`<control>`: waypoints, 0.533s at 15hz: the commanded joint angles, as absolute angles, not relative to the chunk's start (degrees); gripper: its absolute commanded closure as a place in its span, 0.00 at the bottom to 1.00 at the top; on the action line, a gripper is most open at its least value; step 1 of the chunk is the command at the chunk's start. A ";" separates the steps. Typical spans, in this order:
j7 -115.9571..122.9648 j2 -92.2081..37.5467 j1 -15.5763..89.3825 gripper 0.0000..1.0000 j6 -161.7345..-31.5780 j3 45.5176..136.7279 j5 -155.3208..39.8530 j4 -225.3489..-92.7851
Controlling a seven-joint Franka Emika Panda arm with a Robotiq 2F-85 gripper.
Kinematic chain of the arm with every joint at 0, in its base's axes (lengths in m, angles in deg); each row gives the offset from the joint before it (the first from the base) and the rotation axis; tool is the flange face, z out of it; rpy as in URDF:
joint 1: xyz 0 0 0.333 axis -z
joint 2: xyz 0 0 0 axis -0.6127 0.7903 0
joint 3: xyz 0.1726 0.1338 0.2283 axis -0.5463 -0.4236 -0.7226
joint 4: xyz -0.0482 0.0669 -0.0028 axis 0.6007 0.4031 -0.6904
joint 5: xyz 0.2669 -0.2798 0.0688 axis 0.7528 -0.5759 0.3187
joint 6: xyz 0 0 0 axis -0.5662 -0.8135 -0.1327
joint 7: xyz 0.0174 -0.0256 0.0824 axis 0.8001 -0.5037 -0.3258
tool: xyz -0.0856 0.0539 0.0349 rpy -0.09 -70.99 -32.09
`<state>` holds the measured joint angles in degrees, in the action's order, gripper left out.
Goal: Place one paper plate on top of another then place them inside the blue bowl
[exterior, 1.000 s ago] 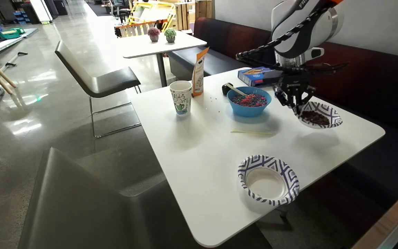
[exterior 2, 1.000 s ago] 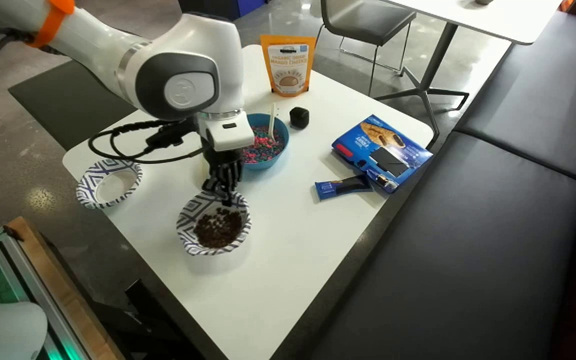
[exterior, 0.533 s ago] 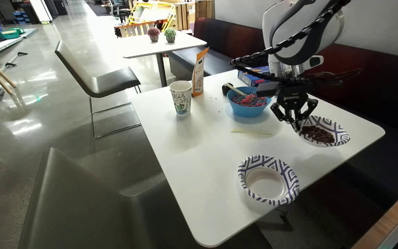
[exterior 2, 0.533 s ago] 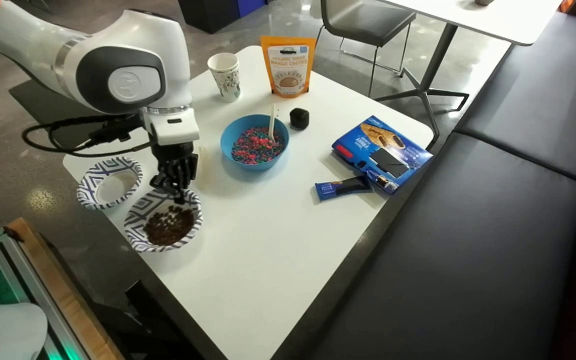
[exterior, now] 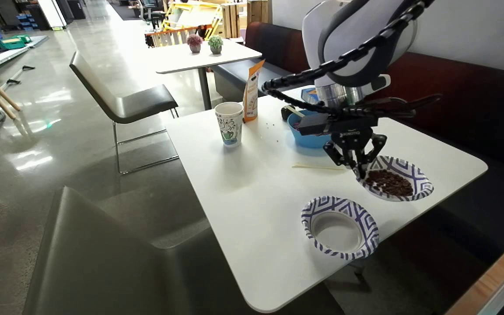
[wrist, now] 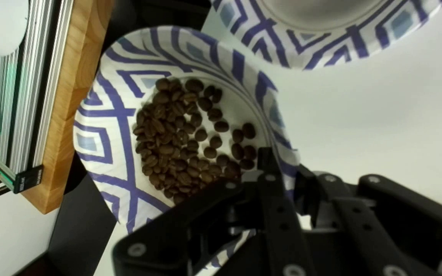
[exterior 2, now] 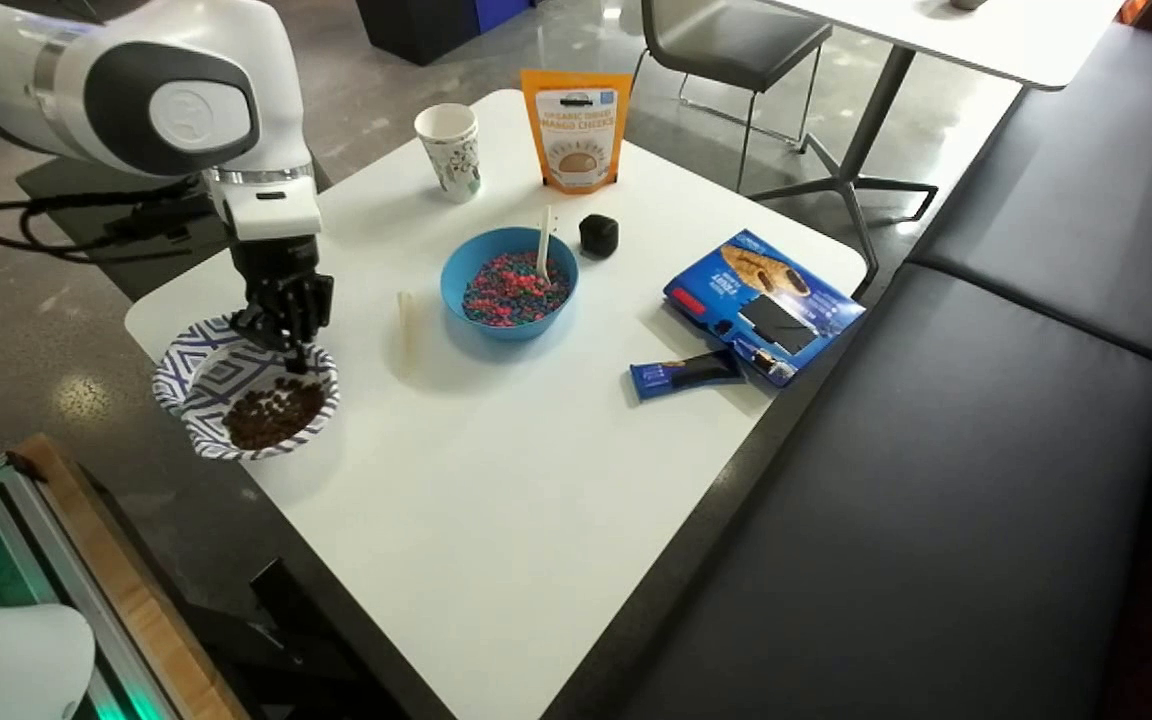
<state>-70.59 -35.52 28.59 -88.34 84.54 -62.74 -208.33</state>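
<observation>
A paper plate with dark coffee beans [wrist: 173, 142] hangs in the air, its patterned rim [exterior: 421, 181] bent at the grip. My gripper [exterior: 360, 172] is shut on that rim, one finger inside and one outside, as the wrist view shows of the gripper [wrist: 288, 172]. It tilts, beans bunched on the side away from the fingers. Another plate, white-centred [exterior: 338, 232], rests near the table's corner; the held plate [exterior 2: 198, 425] partly covers this plate [exterior 2: 184, 362] in an exterior view. The blue bowl [exterior 2: 456, 275] holds colourful bits and a white spoon; my gripper hides part of the bowl [exterior: 311, 141].
A paper cup [exterior 2: 454, 155] and an orange pouch [exterior 2: 578, 135] stand past the bowl, near a small black object [exterior 2: 598, 236]. A blue box [exterior 2: 736, 290] and a wrapped bar [exterior 2: 671, 376] lie at the bench side. A pale strip [exterior: 315, 166] lies flat before the bowl.
My gripper has carried the bean-filled plate sideways, away from the bowl and close beside the white-centred plate. The grip on the rim is the same; the other things have stayed put.
</observation>
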 commanded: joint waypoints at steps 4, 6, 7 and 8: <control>-71.11 -33.41 28.55 0.98 -87.98 82.20 -54.42 -203.28; -69.51 -32.12 28.87 0.98 -87.87 82.04 -51.32 -201.74; -69.75 -31.44 28.82 0.98 -88.76 82.08 -50.40 -201.20; -69.67 -30.48 28.74 0.98 -88.50 81.95 -48.94 -200.44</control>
